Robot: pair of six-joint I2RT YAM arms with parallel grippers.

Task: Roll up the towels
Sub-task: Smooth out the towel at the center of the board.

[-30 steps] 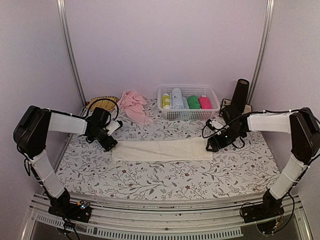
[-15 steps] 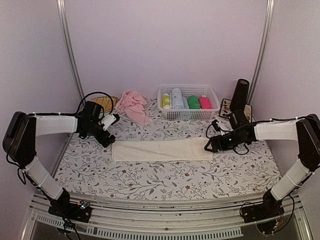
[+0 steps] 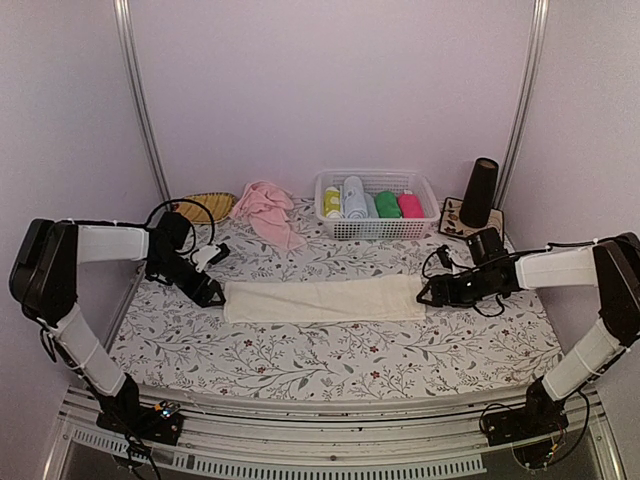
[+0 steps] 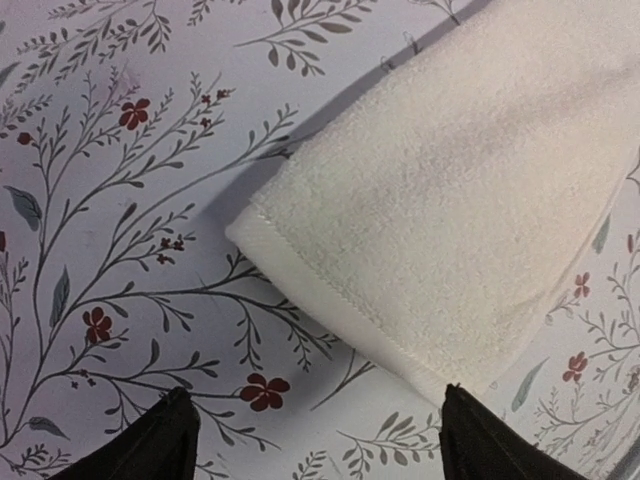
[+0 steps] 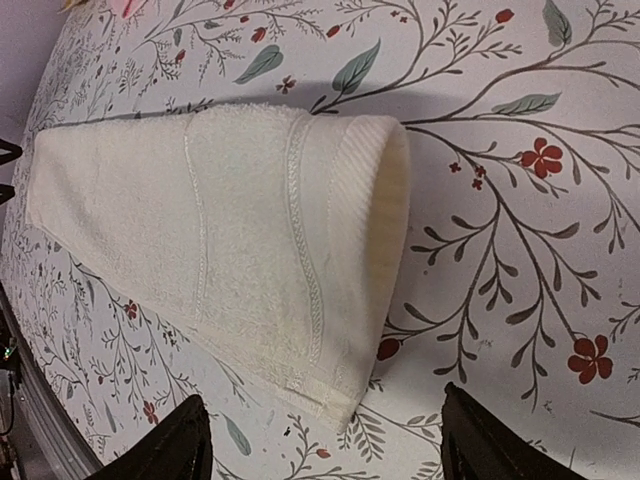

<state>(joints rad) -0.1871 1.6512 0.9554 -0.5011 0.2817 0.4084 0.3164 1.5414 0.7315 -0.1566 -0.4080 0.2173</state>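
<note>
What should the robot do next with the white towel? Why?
Probably ease the left gripper down to pinch the cream towel by its left end and start rolling. The towel lies flat, unrolled; left and right gripper sit open at its ends.

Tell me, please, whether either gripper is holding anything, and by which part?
Nothing is held. The left gripper and the right gripper stand open, one at each end of the cream towel.

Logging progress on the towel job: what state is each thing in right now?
cream towel: folded into a long strip, lying flat, not rolled
pink towel: crumpled heap, not rolled
basket: holding coloured rolls
left end effector: open, at the strip's left end
right end effector: open, at its right end
</note>
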